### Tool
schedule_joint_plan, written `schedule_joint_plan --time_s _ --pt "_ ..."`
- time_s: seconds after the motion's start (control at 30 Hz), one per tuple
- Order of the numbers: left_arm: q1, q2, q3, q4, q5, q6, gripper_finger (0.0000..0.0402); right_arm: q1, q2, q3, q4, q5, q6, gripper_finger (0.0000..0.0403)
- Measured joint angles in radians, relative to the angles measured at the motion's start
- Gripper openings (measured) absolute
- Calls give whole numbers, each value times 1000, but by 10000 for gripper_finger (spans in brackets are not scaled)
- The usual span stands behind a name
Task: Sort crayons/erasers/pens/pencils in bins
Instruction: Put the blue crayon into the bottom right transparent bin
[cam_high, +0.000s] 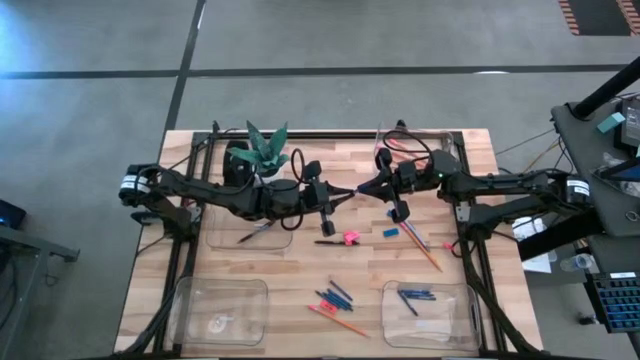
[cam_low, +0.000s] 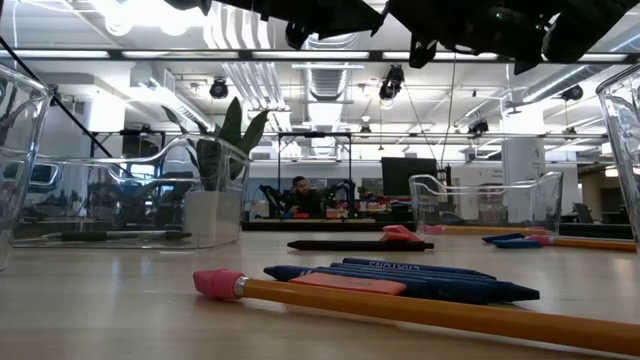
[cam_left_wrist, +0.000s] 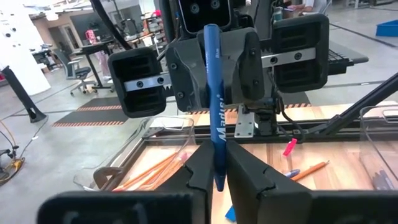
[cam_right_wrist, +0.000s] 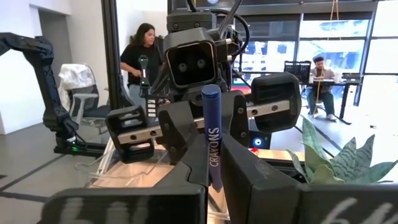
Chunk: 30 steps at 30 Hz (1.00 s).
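Two grippers meet above the table's middle, both clamped on one blue crayon (cam_left_wrist: 212, 118). Left gripper (cam_high: 349, 195) is pinched on the crayon's lower part; right gripper (cam_high: 362, 190) is shut there too. For a clean handover, one grip should be released only once the other is judged firm.

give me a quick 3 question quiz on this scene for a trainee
1. True or false: the left gripper and the right gripper are both shut on the same blue crayon.
2. Where does the plant stand? A) far side of the table, left of centre B) near right corner C) inside a near bin
3. Fill in: the pink eraser lies on the ____, not in a bin.

Key: 1 true; 2 A; 3 table
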<state>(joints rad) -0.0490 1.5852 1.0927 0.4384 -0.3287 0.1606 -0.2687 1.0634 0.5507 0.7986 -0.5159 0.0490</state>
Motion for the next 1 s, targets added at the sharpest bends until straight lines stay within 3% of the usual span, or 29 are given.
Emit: schedule_joint_plan --time_s 0.43,0.57,0.67,0.8,1.0 --pt "2 0 -3 -25 -36 14 143 -27 -22 1 -65 -13 6 13" --pt "2 0 -5 -72 -128 10 168 -55 -47 74 -306 52 -36 12" --pt "2 0 -5 -124 -192 -8 177 -59 -55 179 -611 150 -84 12" --pt "4 0 -5 -216 -203 -122 180 -46 -42 328 -983 269 -65 12" --pt "4 0 -20 -349 -203 -264 180 32 -33 469 -1302 288 50 12"
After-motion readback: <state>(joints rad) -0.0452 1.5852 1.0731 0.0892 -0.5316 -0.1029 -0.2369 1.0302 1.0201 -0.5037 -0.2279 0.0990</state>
